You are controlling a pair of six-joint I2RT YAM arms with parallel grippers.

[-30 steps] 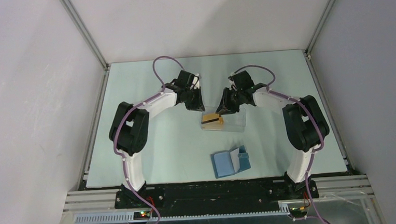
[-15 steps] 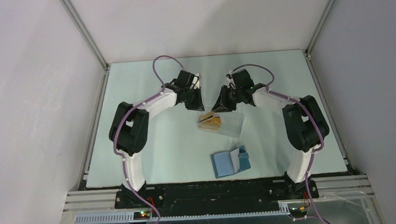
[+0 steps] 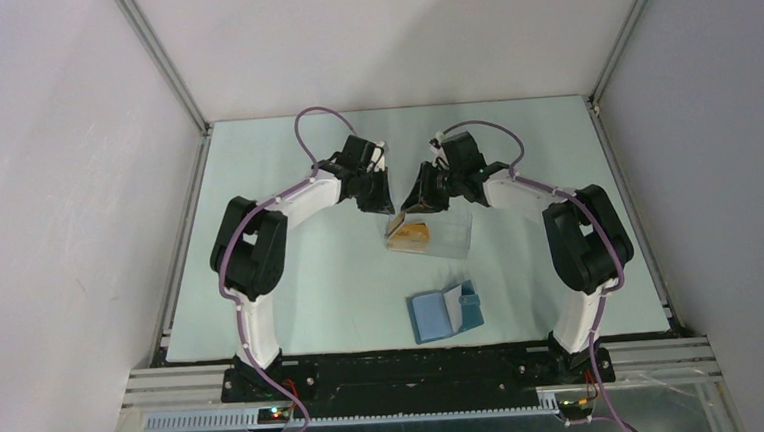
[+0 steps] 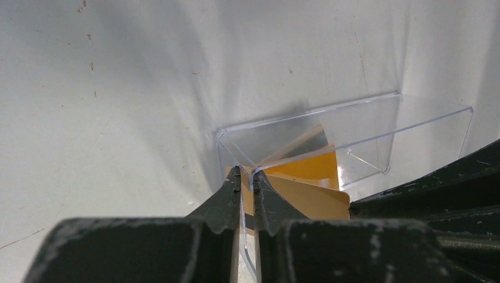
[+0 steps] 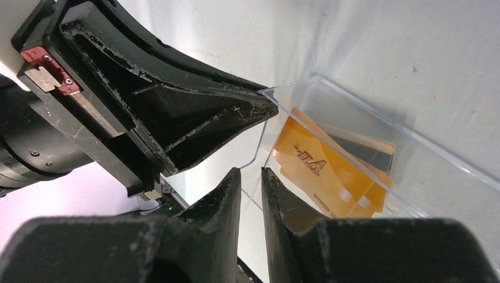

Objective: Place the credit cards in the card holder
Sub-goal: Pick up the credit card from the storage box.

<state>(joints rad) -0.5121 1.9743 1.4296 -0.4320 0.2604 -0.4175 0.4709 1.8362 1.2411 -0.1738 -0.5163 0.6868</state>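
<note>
No card transferred yet. My left gripper (image 4: 246,177) clamps a wall of the clear rectangular plastic box (image 4: 365,127) and my right gripper holds a card by its edge; the other orange-gold plastic credit cards (image 5: 321,171) lie inside. The blue folding card holder (image 3: 442,314) lies well apart from it.

Soft even light, gentle shadows, glints on clear box (image 4: 365,124), left end effector (image 4: 246,177) blurred up close
</note>
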